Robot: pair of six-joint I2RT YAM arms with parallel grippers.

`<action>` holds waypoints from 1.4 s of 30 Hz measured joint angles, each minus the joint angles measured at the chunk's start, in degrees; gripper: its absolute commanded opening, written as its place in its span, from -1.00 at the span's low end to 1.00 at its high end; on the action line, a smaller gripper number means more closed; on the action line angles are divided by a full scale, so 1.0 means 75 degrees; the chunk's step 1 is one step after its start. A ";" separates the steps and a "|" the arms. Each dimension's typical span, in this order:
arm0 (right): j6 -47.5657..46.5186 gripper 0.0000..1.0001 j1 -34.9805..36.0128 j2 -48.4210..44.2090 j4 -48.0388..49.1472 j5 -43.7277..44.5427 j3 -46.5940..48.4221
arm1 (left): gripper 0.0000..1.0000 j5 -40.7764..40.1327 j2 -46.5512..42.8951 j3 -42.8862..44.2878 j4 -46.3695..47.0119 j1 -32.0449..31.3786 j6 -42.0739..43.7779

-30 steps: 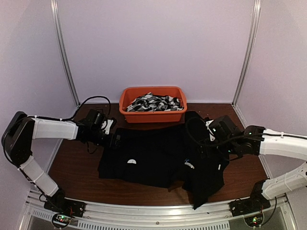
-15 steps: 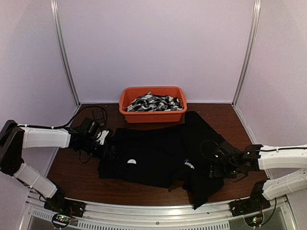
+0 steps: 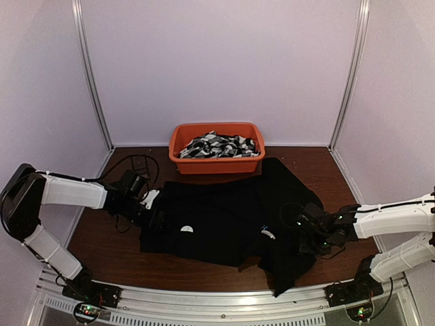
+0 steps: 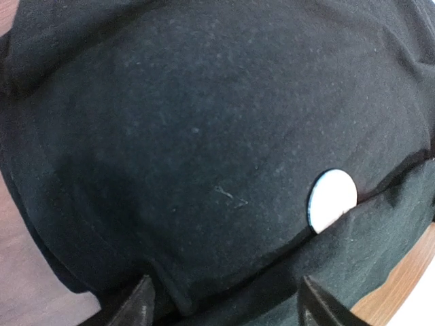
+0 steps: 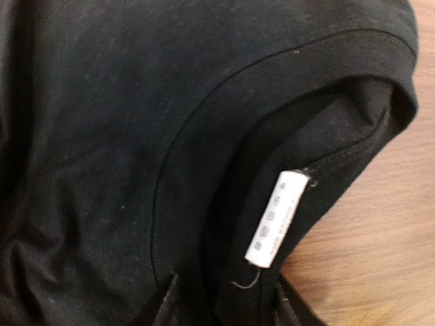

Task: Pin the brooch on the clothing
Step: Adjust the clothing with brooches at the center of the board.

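Note:
The clothing (image 3: 224, 214), a plain black shirt, lies spread over the middle of the brown table. A small round white disc with a bluish rim, apparently the brooch (image 3: 185, 229) (image 4: 333, 200), rests on the shirt's left half. My left gripper (image 3: 155, 209) (image 4: 224, 305) is low at the shirt's left edge, jaws apart with a fold of the hem between them. My right gripper (image 3: 302, 227) (image 5: 228, 305) is down on the shirt's right part, fingers apart on either side of a seamed fold beside the white tag (image 5: 275, 217).
An orange bin (image 3: 216, 165) stands at the back centre, filled with black-and-white patterned fabrics (image 3: 221, 145). A black cable (image 3: 139, 163) loops in the air above the left arm. Bare wood (image 5: 380, 258) shows to the right of the shirt.
My right gripper has dropped from above the shirt's right side down onto the cloth near the tag. Both pairs of jaws have narrowed. The left gripper has shifted slightly along the shirt's left edge.

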 measured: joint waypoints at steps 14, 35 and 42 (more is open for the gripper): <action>0.0003 -1.00 -0.0006 -0.0012 -0.0181 -0.0119 0.0064 | -1.00 0.0487 0.0388 0.0230 -0.0644 -0.0152 0.0527; -0.0385 -1.00 -0.1743 -0.1644 -0.2815 0.2011 0.1714 | -1.00 0.0052 -0.0079 0.0466 -0.1664 0.1539 0.0694; -0.1230 -0.39 -0.2363 -0.1125 -0.2524 0.1935 0.1737 | -0.24 0.0420 -0.0143 0.0446 -0.1620 0.1542 0.0656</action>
